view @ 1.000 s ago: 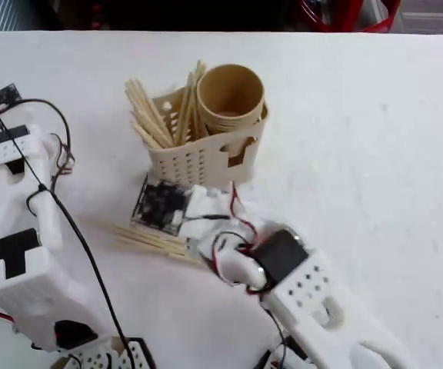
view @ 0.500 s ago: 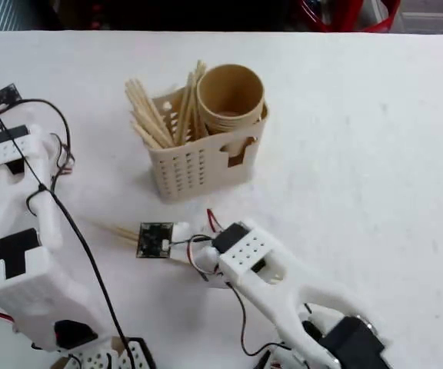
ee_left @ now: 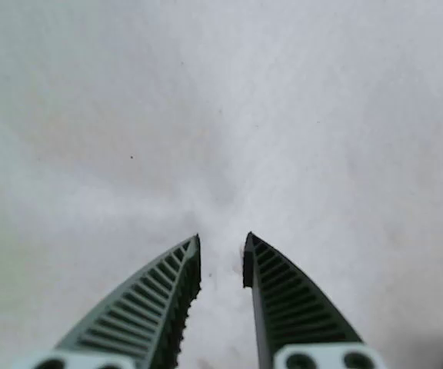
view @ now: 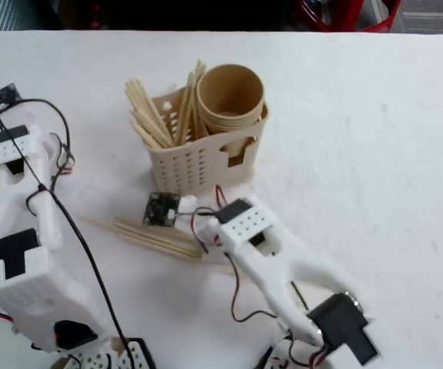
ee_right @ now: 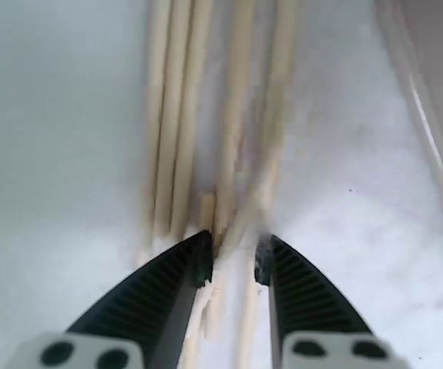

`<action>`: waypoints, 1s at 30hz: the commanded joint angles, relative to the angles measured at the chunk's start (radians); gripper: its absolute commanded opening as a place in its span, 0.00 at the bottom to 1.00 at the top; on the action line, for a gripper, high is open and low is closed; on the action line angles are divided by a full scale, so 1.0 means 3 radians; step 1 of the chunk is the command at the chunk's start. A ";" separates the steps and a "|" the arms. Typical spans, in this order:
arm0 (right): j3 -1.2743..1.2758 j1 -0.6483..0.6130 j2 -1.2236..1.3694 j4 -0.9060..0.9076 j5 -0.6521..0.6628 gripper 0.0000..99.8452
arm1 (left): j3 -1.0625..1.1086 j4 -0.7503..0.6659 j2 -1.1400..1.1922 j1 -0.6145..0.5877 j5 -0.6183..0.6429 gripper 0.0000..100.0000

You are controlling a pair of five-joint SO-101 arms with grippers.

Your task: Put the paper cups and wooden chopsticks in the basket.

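A: What has changed in the last second?

B: The right arm (view: 275,261) has moved back toward 12 o'clock, close to the basket (view: 198,165) wall, and now sits at the 3 o'clock end of the loose chopsticks (view: 141,233). Their far tips reach a bit further toward 9 o'clock than before, so we think they got nudged.

A: Right gripper (ee_right: 233,257)?

B: The jaws are drawn in to a narrow gap with a couple of stick ends wedged between. We read that as a pinch. The outer sticks lie beside the jaws, not in them.

A: Lifted yet?

B: No, the bundle lies flat on the tabletop (view: 375,138), at the basket's 7 o'clock, near it but apart.

A: Left gripper (ee_left: 221,250)?

B: Slightly spread over bare tabletop, nothing between the jaws. The left arm (view: 18,223) sits at the 9 o'clock edge.

A: Rest of the task?

B: The paper cups (view: 229,92) are stacked in the basket's 3 o'clock half and the standing chopsticks (view: 148,115) fan out of its 9 o'clock half. We judge this bundle is the last load, and it may take more than one trip.
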 commanded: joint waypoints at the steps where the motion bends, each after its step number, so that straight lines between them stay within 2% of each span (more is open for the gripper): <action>1: -0.0312 0.0054 0.0263 -0.0043 0.0046 0.10 | -0.0153 -0.0072 -0.0018 -0.0023 0.0020 0.11; 6: -0.0419 0.0054 0.0514 -0.0043 0.0046 0.09 | -0.0153 -0.0072 -0.0018 -0.0023 0.0020 0.11; 10: -0.0430 0.0054 0.0524 -0.0043 0.0143 0.01 | -0.0153 -0.0072 -0.0018 -0.0023 0.0020 0.11; 17: -0.0435 0.0054 0.0427 -0.0018 0.0159 0.02 | -0.0159 -0.0072 -0.0018 -0.0023 0.0020 0.11; 25: -0.0460 0.0033 -0.0826 0.0269 0.0128 0.02 | -0.0159 -0.0072 -0.0018 -0.0023 0.0020 0.11; 30: -0.0757 0.0049 -0.1634 0.0494 -0.0179 0.02 | -0.0159 -0.0072 -0.0018 -0.0018 0.0031 0.11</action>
